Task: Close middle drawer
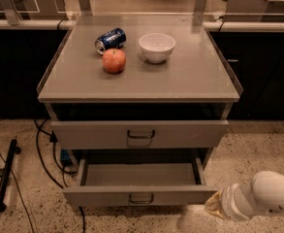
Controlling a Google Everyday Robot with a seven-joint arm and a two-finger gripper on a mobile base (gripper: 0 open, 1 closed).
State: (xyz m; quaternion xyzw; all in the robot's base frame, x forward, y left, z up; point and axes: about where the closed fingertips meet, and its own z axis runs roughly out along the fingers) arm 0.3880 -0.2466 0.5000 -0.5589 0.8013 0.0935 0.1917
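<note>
The middle drawer (140,196) stands pulled out, its low grey front panel with a small dark loop handle facing me and its shallow grey tray (139,174) open and empty. The taller top drawer (140,134) above it is shut. My gripper (214,207) is low at the bottom right, at the end of the white arm (267,195), just beside the right end of the open drawer's front panel. I cannot tell whether it touches the panel.
On the cabinet top (195,76) are a red apple (114,60), a blue can (110,40) lying on its side and a white bowl (157,47). Black cables (47,164) and a black stand leg (5,178) lie on the speckled floor at left.
</note>
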